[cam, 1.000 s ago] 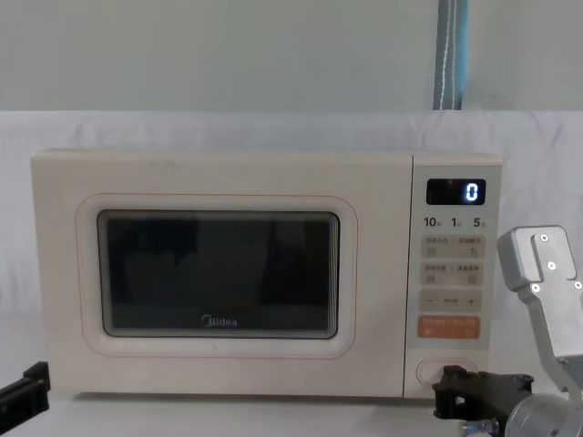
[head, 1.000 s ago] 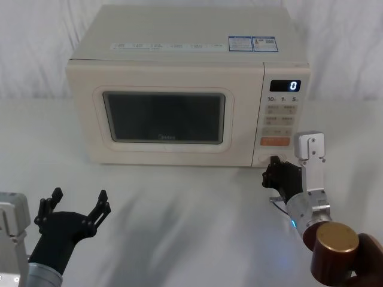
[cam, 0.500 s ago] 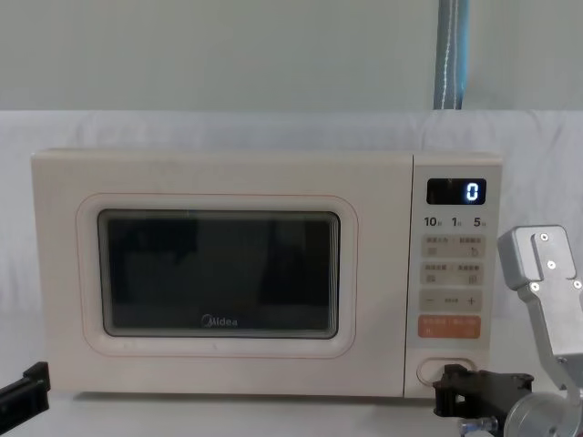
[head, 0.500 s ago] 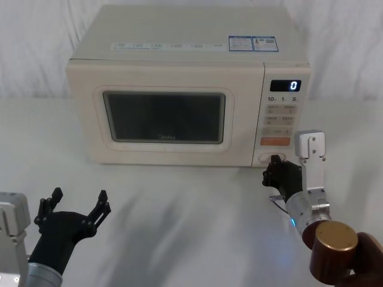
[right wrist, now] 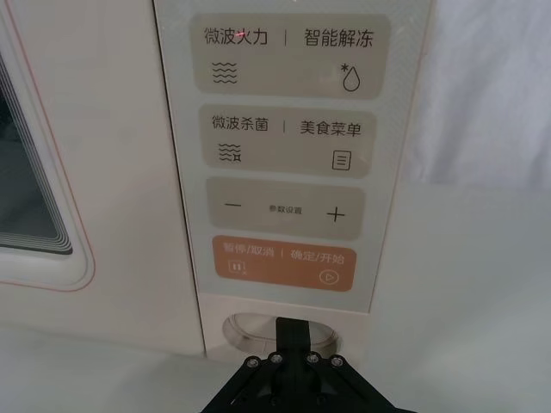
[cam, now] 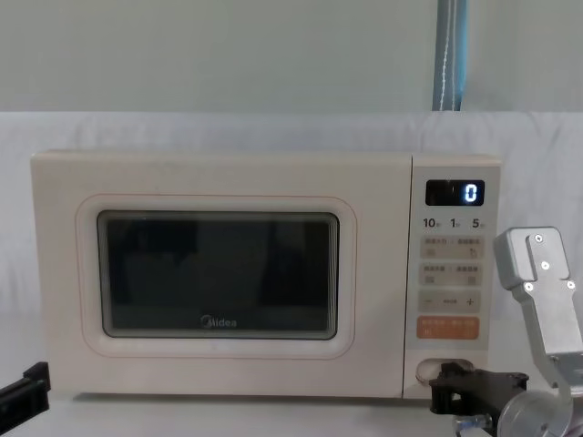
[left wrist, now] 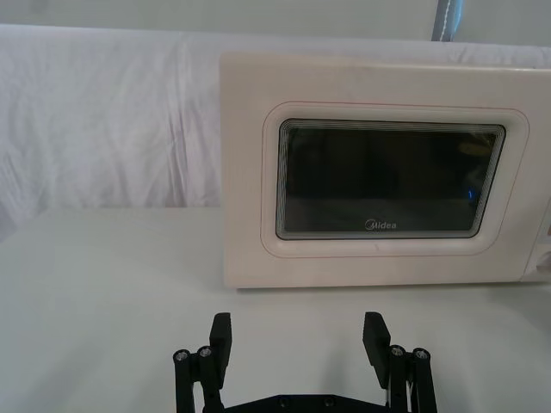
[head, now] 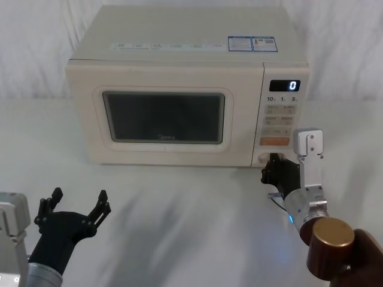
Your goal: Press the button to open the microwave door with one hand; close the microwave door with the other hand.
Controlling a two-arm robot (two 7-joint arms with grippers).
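Head view shows the right claw (head: pixel 274 164), fingers together, tip on the button (right wrist: pixel 258 327) low on the microwave's right side, while the left claw (head: pixel 76 203) waits wide open, holding nothing, near the worktop's (head: pixel 179 209) left front.

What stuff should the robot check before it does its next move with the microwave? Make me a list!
1. Right gripper lined up with the button: ok, its tip sits right at the pill-shaped key under the orange key.
2. Button pushed all the way in: cannot tell.
3. Microwave door popped open: not ok, it looks flush with the front.
4. Left gripper ready to close the door: ok, it waits low in front of the door with fingers spread, touching nothing.
5. Room for the door to swing: ok, bare table lies in front of the door.
6. Display showing 0: ok.
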